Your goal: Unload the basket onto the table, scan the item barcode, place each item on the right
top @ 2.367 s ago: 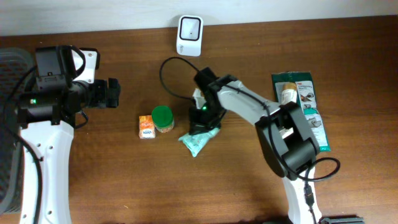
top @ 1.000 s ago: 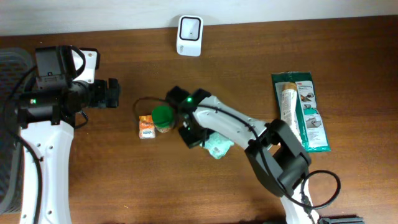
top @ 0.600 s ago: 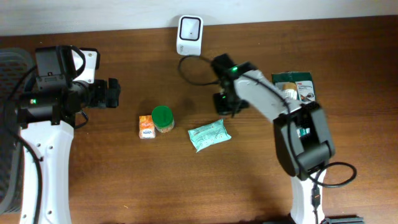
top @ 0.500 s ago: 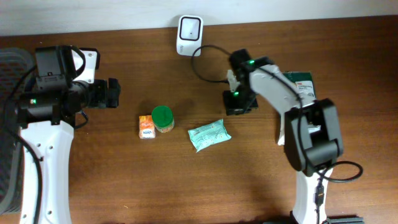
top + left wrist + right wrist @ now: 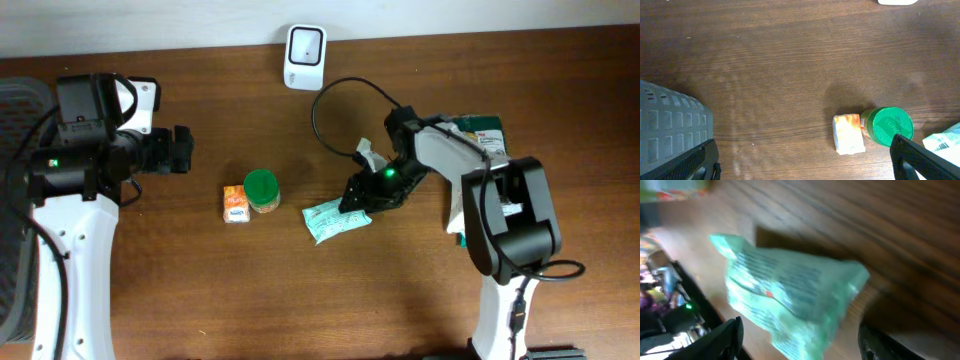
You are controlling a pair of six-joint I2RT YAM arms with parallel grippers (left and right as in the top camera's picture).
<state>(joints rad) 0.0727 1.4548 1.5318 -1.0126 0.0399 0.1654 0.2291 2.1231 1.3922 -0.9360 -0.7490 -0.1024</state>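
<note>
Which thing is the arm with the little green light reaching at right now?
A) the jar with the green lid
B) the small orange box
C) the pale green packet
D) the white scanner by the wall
C: the right gripper sits at the edge of the pale green packet with its jaws open, and that packet fills its wrist camera; the jar, orange box and white scanner lie well apart from it.

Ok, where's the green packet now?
The packet lies near the middle of the overhead view, just right of the green-lidded jar, right gripper at its right end.
</note>
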